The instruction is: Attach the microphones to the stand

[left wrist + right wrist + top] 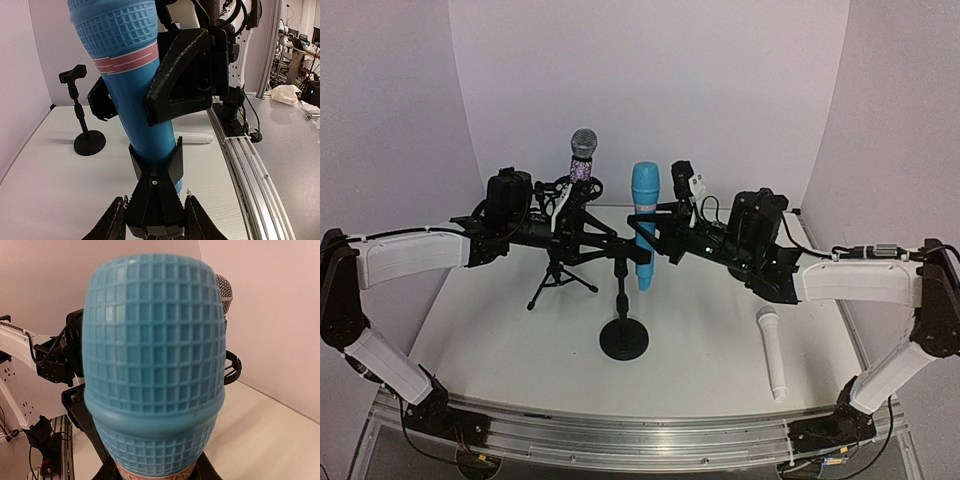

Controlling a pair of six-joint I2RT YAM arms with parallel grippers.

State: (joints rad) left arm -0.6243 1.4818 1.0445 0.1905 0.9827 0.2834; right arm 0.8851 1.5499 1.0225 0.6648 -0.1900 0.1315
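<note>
The right end effector (658, 238) is clamped on the blue mic (645, 215), its fingers (180, 75) tight on the upper body just under the head; the mic stands upright between the two end effectors, its lower body already inside the clip (155, 167) of the round-based stand (623, 338); the left end effector (155, 225) sits directly below, closed on the clip's base and, I judge, steadying it. Just beyond the left end effector the purple mic (583, 150) is seated on the tripod (560, 278), so one of three looks done; the blue mic is nearly in but not released. The white mic (772, 352) lies on the surface (500, 340), nearward of the right end effector, untouched; an empty stand (82, 115) shows beyond the blue mic in the left wrist view, its clip free.
</note>
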